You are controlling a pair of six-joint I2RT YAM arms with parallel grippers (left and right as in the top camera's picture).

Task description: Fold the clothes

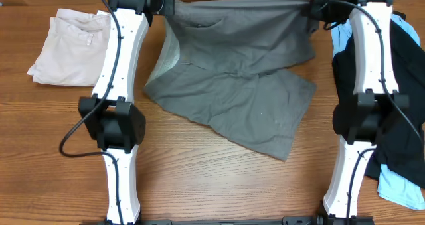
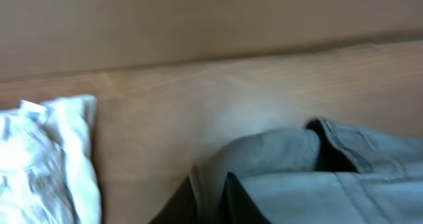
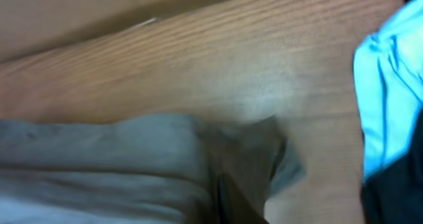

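- At 12 o'clock overhead, grey shorts (image 1: 232,79) span from left gripper (image 1: 166,2) to right gripper (image 1: 312,6), one leg trailing toward 5.
- Only overhead shows both grip points.
- Wrist views are blurred, with cloth bunched at the fingers.
- Both grips are nearly closed on the cloth.

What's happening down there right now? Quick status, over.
Status: left gripper pinches a waistband corner and right gripper a leg hem of the grey shorts. Shorts spread, not yet folded. Off to the sides: beige shorts, black garment.
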